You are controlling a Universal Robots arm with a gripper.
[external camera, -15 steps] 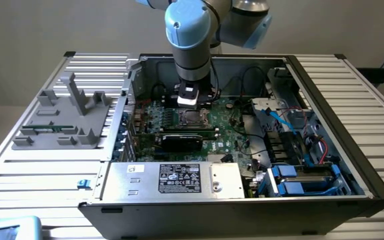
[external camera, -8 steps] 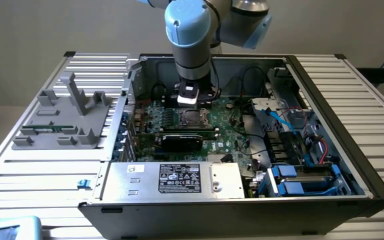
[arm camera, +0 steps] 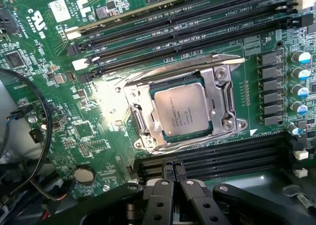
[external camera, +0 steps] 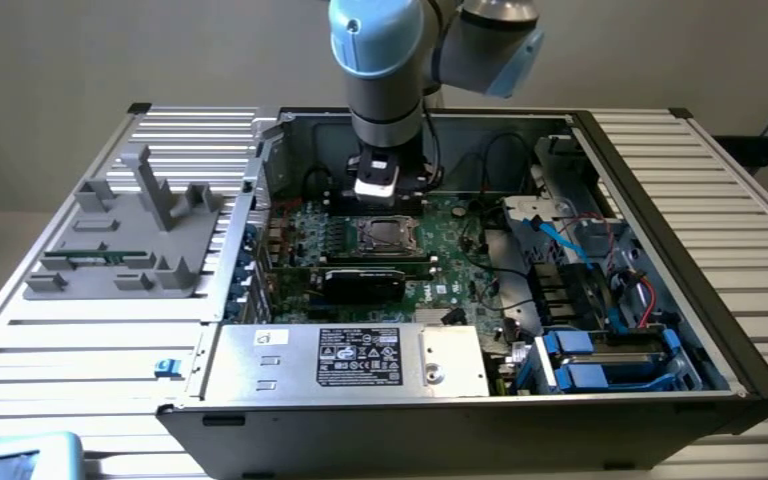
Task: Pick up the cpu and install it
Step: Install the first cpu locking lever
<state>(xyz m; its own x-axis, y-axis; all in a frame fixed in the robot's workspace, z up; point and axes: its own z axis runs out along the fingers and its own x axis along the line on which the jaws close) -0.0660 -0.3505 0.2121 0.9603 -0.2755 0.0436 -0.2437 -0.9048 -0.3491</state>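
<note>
The cpu [arm camera: 185, 109], a small silver square chip, lies flat inside the dark socket frame [arm camera: 223, 99] on the green motherboard [arm camera: 94, 131]. The frame's metal bracket surrounds the chip. My gripper [arm camera: 176, 178] hovers just above the board beside the socket, shut, with its black fingers [arm camera: 163, 195] pressed together and nothing between them. From outside, the gripper [external camera: 381, 200] hangs inside the open computer case [external camera: 651, 200], a little behind the cpu [external camera: 387, 235].
A silver box with a white label [external camera: 357, 358] sits at the case's front. Memory slots [arm camera: 197, 17] run on both sides of the socket. Blue cables and drive bays [external camera: 598, 340] fill the exterior view's right. A grey fixture [external camera: 131, 240] stands on the slatted table.
</note>
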